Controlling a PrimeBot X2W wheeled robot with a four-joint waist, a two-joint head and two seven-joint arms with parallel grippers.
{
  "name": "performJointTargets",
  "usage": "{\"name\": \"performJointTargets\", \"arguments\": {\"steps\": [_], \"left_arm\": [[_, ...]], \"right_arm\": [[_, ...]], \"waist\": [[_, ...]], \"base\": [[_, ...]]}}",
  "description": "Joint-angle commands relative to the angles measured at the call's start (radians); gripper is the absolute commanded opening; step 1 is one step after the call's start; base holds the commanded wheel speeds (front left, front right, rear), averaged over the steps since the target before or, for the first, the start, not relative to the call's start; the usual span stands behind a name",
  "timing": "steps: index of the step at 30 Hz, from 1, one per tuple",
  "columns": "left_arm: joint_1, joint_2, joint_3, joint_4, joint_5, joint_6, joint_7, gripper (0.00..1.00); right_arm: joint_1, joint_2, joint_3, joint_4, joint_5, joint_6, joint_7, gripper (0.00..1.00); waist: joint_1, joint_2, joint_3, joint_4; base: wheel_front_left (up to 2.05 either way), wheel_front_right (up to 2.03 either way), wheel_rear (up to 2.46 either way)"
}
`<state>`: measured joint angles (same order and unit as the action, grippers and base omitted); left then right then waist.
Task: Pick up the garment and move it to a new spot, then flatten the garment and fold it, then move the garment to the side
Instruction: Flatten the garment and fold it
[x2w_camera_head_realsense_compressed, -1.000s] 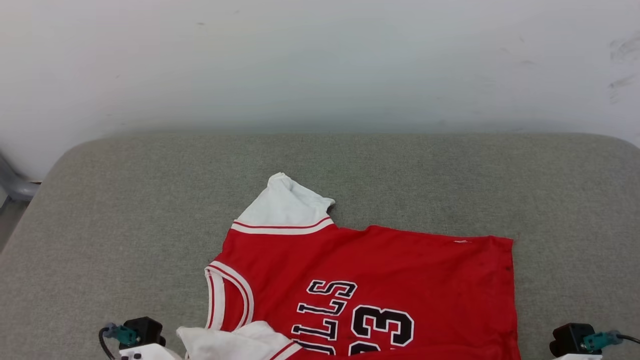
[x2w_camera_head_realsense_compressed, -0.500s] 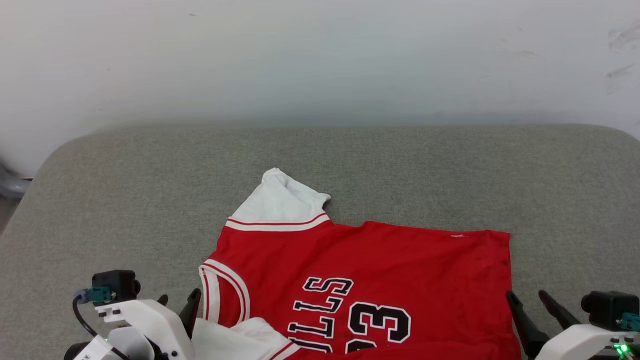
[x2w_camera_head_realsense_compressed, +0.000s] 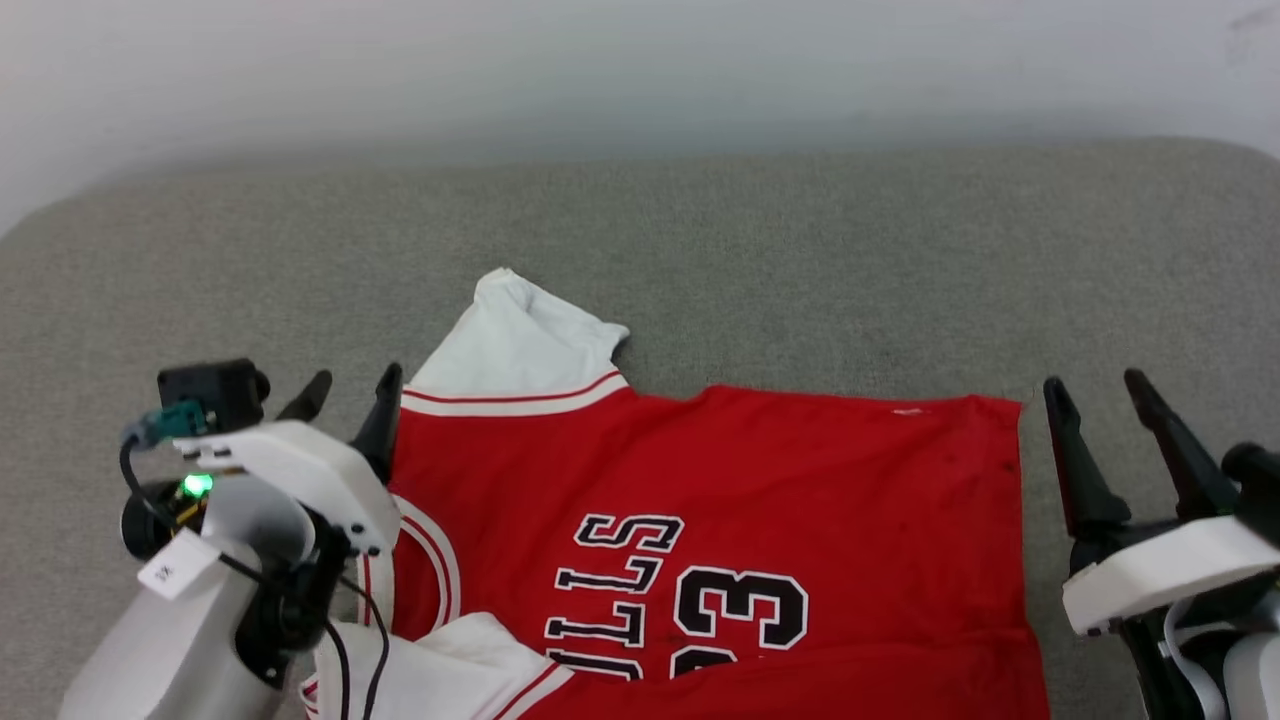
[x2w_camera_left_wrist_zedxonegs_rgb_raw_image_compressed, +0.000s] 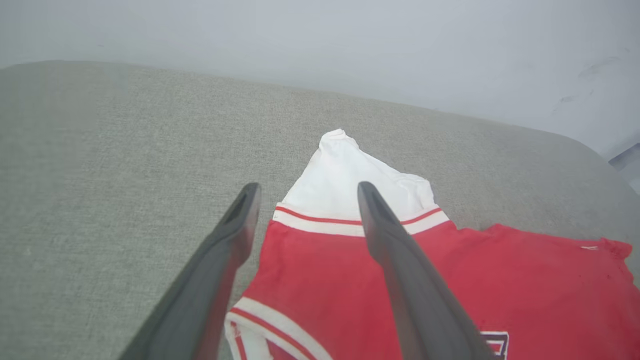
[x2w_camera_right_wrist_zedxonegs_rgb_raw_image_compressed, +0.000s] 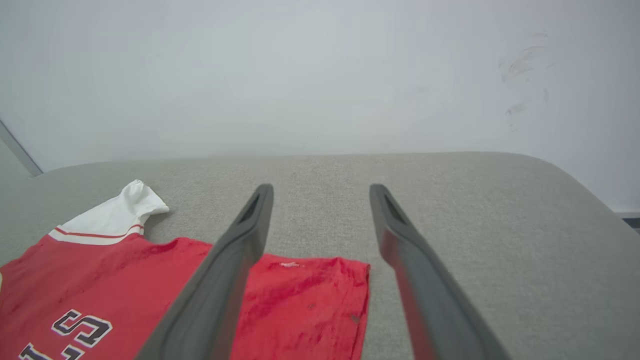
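Note:
The garment (x2w_camera_head_realsense_compressed: 740, 500) is a red jersey with white sleeves and black lettering, lying spread on a grey padded surface (x2w_camera_head_realsense_compressed: 750, 260). One white sleeve (x2w_camera_head_realsense_compressed: 515, 345) points away from me; the other sleeve (x2w_camera_head_realsense_compressed: 440, 670) is bunched at the near edge. My left gripper (x2w_camera_head_realsense_compressed: 350, 385) stands open just left of the shoulder and holds nothing. In the left wrist view the left gripper (x2w_camera_left_wrist_zedxonegs_rgb_raw_image_compressed: 305, 190) is raised above the sleeve (x2w_camera_left_wrist_zedxonegs_rgb_raw_image_compressed: 350, 175). My right gripper (x2w_camera_head_realsense_compressed: 1095, 390) is open and empty just right of the hem edge. In the right wrist view the right gripper (x2w_camera_right_wrist_zedxonegs_rgb_raw_image_compressed: 320, 192) hangs beside the garment (x2w_camera_right_wrist_zedxonegs_rgb_raw_image_compressed: 125, 285) corner.
A pale wall (x2w_camera_head_realsense_compressed: 640, 70) runs behind the grey surface. Bare padding extends beyond the jersey toward the wall and out to both sides. The surface's rounded right edge (x2w_camera_right_wrist_zedxonegs_rgb_raw_image_compressed: 580, 190) drops off in the right wrist view.
Both grippers have opened and risen into the head view beside the jersey. The camera has tilted down, so the whole scene sits higher in the picture.

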<state>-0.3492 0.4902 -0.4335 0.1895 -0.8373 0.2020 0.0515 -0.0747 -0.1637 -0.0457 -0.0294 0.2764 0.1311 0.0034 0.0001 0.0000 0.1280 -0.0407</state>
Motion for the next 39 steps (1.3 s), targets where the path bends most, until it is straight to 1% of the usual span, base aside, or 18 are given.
{"name": "performJointTargets", "arguments": {"steps": [1,3,4,8,13,15,20,24,27,31,32,33,34,35,39], "left_arm": [[-0.062,-0.002,0.001,0.015,0.010,-0.014,0.007,1.00],[-0.123,0.002,-0.003,0.040,0.015,-0.038,0.025,1.00],[-0.123,0.002,-0.003,0.040,0.015,-0.038,0.025,1.00],[-0.248,0.019,-0.022,0.094,0.008,-0.088,0.104,1.00],[-0.391,0.044,-0.050,0.159,-0.027,-0.147,0.281,1.00],[-0.442,0.059,-0.056,0.193,-0.044,-0.157,0.361,1.00],[-0.547,0.090,-0.075,0.267,-0.069,-0.154,0.547,1.00],[-0.603,0.123,-0.102,0.323,-0.060,-0.129,0.680,1.00],[-0.608,0.139,-0.133,0.363,-0.056,-0.106,0.778,1.00],[-0.572,0.128,-0.183,0.400,-0.068,-0.095,0.906,1.00],[-0.560,0.120,-0.185,0.407,-0.079,-0.090,0.921,0.98],[-0.551,0.112,-0.188,0.411,-0.082,-0.087,0.930,0.51],[-0.544,0.107,-0.191,0.413,-0.086,-0.085,0.933,0.28],[-0.539,0.102,-0.188,0.416,-0.092,-0.084,0.930,0.00],[-0.547,0.081,-0.167,0.411,-0.103,-0.100,0.869,0.00]], "right_arm": [[-0.037,0.006,0.006,-0.022,-0.006,-0.001,-0.008,1.00],[-0.063,0.010,0.008,-0.037,-0.014,-0.001,-0.014,1.00],[-0.063,0.010,0.008,-0.037,-0.014,-0.001,-0.014,1.00],[-0.103,0.019,0.019,-0.052,-0.035,-0.001,-0.021,1.00],[-0.133,0.035,0.037,-0.042,-0.041,-0.001,-0.036,1.00],[-0.139,0.042,0.042,-0.033,-0.033,-0.001,-0.040,1.00],[-0.157,0.063,0.052,-0.003,-0.017,-0.001,-0.057,1.00],[-0.161,0.076,0.061,0.024,0.002,-0.001,-0.073,1.00],[-0.164,0.085,0.062,0.046,0.025,-0.001,-0.076,1.00],[-0.171,0.090,0.052,0.075,0.042,-0.001,-0.083,1.00],[-0.174,0.091,0.051,0.081,0.046,-0.001,-0.082,1.00],[-0.178,0.090,0.051,0.085,0.049,-0.001,-0.084,1.00],[-0.180,0.089,0.050,0.091,0.056,-0.001,-0.081,1.00],[-0.182,0.086,0.050,0.095,0.064,-0.001,-0.078,1.00],[-0.208,0.060,0.044,0.117,0.109,-0.001,-0.059,1.00]], "waist": [[-0.0001,0.0000,0.090,-0.037],[-0.0001,0.0000,0.128,-0.052],[-0.0001,0.0000,0.128,-0.052],[-0.0001,0.0000,0.191,-0.086],[-0.0001,0.0000,0.242,-0.127],[-0.0001,0.0000,0.260,-0.144],[-0.0001,0.0000,0.305,-0.188],[-0.0001,0.0000,0.334,-0.218],[-0.0001,0.0000,0.349,-0.235],[-0.0001,0.0000,0.361,-0.244],[-0.0001,0.0000,0.363,-0.245],[-0.0001,0.0000,0.365,-0.247],[-0.0001,0.0000,0.367,-0.247],[-0.0001,0.0000,0.368,-0.248],[-0.0001,0.0000,0.358,-0.244]], "base": [[0.00,0.00,0.00],[0.00,0.00,0.00],[0.00,0.00,0.00],[0.00,0.00,0.00],[0.00,0.00,0.00],[0.00,0.00,0.00],[0.00,0.00,0.00],[0.00,0.00,0.00],[0.00,0.00,0.00],[0.00,0.00,0.00],[0.00,0.00,0.00],[0.00,0.00,0.00],[0.00,0.00,0.00],[0.00,0.00,0.00],[0.00,0.00,0.00]]}}
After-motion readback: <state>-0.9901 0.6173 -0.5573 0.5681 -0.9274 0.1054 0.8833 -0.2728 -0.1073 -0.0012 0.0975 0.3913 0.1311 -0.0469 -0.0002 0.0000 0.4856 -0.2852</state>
